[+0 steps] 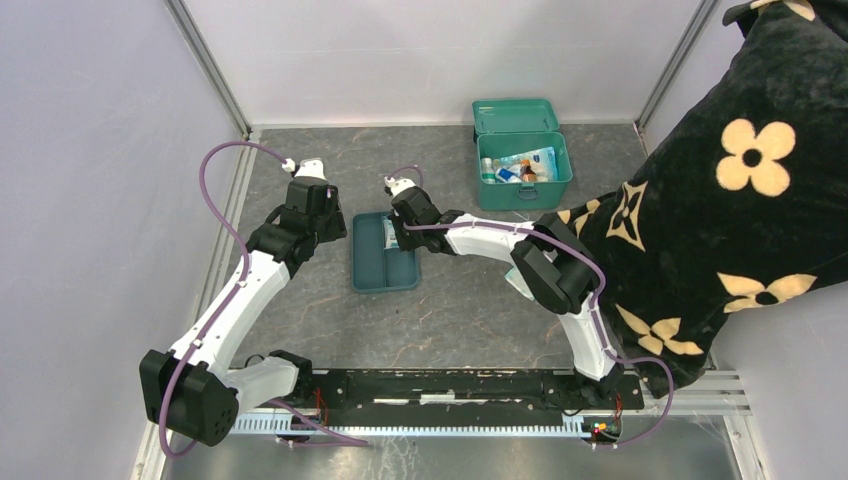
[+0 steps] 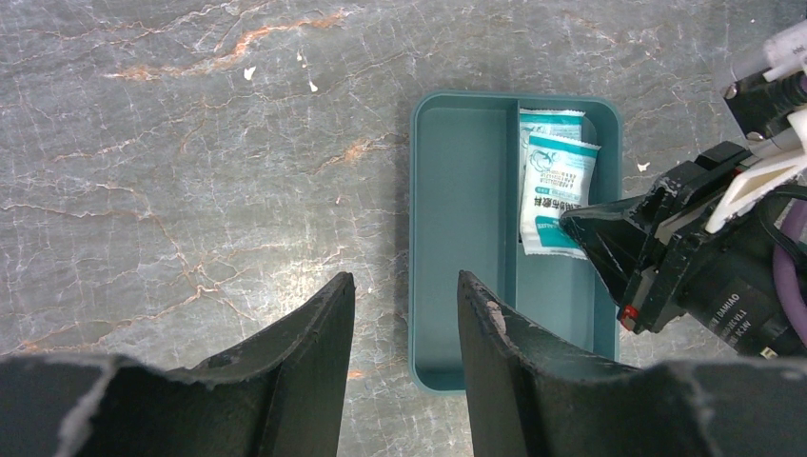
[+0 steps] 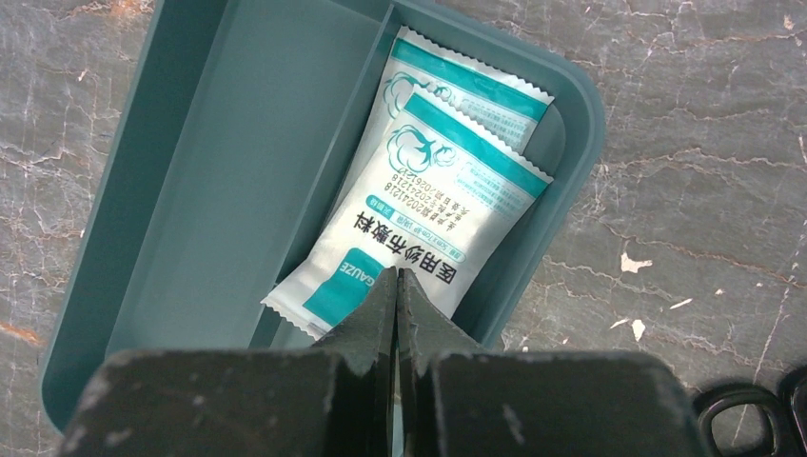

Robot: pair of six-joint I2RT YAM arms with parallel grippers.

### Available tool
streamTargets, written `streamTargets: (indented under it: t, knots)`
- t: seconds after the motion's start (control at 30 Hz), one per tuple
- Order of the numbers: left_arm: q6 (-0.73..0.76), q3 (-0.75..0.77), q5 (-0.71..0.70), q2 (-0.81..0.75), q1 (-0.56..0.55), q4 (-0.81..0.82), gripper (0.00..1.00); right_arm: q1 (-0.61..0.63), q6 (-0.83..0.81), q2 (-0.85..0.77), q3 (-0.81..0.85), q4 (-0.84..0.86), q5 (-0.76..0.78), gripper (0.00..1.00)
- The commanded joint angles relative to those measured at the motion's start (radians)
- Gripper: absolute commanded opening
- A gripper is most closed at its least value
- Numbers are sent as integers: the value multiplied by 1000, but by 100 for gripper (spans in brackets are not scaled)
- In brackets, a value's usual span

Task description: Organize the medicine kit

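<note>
The medicine kit [image 1: 525, 193] stands open at the back right of the table, lid [image 1: 515, 115] up. A shallow teal divided tray [image 1: 385, 272] [image 2: 466, 190] [image 3: 238, 143] lies mid-table. Two white-and-teal gauze packets [image 2: 557, 181] [image 3: 428, 200] lie overlapped in its right compartment, the upper one slanting onto the divider. My right gripper [image 1: 397, 238] [image 3: 396, 273] [image 2: 572, 221] is shut, its tips over the near end of the upper packet, which shows flat on both sides of them. My left gripper [image 1: 332, 226] [image 2: 406, 281] hangs open and empty over the tray's left rim.
Bottles and packets [image 1: 522, 166] fill the kit. A black plush cloth with cream flowers [image 1: 740, 200] covers the right side and reaches close to the kit and my right arm. White crumbs [image 3: 630, 262] dot the marbled tabletop. Walls and frame posts close in the table.
</note>
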Motion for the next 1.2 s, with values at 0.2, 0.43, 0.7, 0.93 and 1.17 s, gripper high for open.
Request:
streamTargets:
  t: [0.2, 0.43, 0.7, 0.93, 1.17]
  knots:
    - [45, 0, 8, -21, -3, 31, 50, -10, -42, 45, 98, -5, 56, 2]
    - [47, 0, 9, -17, -4, 33, 51, -15, -79, 49, 110, 3, 71, 2]
    - [47, 1, 9, -14, -4, 32, 51, -19, -110, 16, 99, 35, 36, 2]
    - [47, 3, 9, -10, -3, 33, 50, -19, -121, -111, -18, 148, -32, 3]
    - [42, 0, 28, -18, -4, 33, 50, -43, -180, -295, -187, 169, -19, 11]
